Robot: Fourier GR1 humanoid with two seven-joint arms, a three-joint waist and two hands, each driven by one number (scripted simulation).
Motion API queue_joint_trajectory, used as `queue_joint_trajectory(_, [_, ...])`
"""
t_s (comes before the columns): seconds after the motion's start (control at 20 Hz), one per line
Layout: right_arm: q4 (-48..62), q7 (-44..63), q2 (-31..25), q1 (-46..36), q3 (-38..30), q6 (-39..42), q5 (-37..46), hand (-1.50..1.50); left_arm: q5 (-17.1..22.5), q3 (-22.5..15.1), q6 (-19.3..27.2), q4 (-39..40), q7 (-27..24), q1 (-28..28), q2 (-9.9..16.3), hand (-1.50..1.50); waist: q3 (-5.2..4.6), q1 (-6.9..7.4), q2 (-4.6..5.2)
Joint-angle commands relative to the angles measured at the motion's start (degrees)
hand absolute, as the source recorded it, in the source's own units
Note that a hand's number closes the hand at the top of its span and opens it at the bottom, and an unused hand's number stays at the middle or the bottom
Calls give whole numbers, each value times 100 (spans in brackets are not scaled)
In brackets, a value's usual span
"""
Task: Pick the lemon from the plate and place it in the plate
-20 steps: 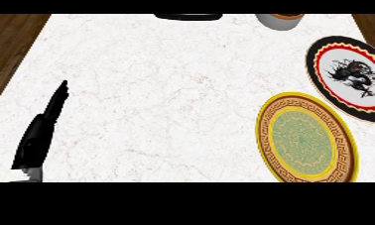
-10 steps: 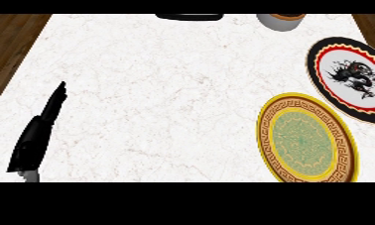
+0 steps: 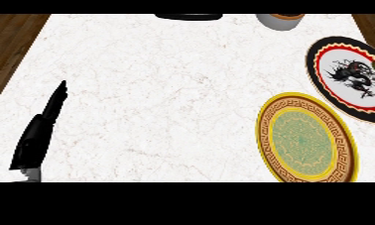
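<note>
You have two plates at the right of the frame: a yellow-rimmed plate with a green centre at lower right, and a black-rimmed plate with a red ring and dark figure at upper right, just beside it. You cannot see the lemon on either plate. One hand shows, the left hand, at lower left over the white counter, fingers straight and pressed together. One cup and one dark object sit at the top edge.
</note>
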Motion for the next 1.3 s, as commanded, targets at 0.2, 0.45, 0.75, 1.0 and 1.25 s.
queue_joint_trajectory(0.2, [645, 1062, 556, -251, -241, 87, -177, -150, -16, 2, -66, -323, 32, 148, 44, 0, 4, 32, -1])
queue_joint_trajectory(0.45, [648, 975, 620, -273, -446, -22, -355, -150, -43, 43, -43, -119, 120, -143, 26, 0, 15, 62, 50])
queue_joint_trajectory(0.75, [686, 861, 282, -396, -1392, 406, -1317, -150, -114, -13, 68, -128, 93, -30, -118, 0, 13, -47, 14])
queue_joint_trajectory(1.0, [818, 1303, -198, -339, -1898, 475, -1810, -150, -172, -13, 111, -65, 69, -26, -141, 0, 15, -35, 47])
queue_joint_trajectory(1.25, [970, 1105, -742, 64, -2443, 1536, -2374, -150, -44, 54, -87, 12, -35, -38, -25, 0, 38, -84, 80])
